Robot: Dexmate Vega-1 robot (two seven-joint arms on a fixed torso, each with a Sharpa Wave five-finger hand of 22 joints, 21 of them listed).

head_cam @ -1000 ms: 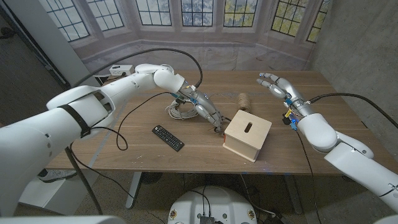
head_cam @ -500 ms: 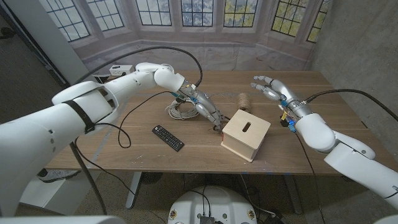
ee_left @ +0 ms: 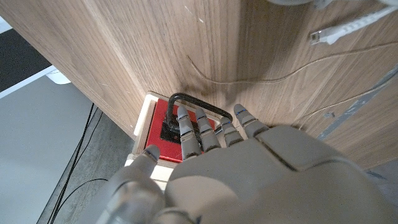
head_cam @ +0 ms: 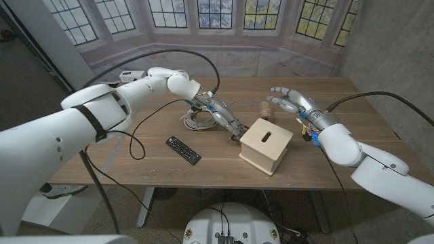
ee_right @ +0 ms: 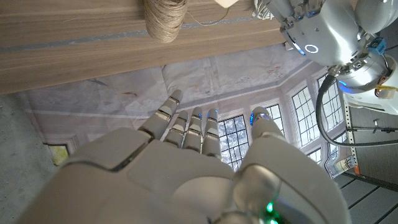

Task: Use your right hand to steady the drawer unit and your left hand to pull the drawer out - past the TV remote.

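Drawer unit [head_cam: 266, 145] mid-desk [head_cam: 135, 159], right of remote [head_cam: 183, 150]. Left hand [head_cam: 227, 123] hooked on black handle [ee_left: 189, 101]. Right hand [head_cam: 288, 99] open, empty, above. Light, likely slides; best pressed from top.

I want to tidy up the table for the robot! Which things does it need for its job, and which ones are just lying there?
Needed for the job:
- drawer unit, with its red drawer
- TV remote, the mark to pull past
- left hand, fingers hooked on the drawer's black handle
- right hand, open in the air

Just lying about:
- twine spool
- coiled white cable
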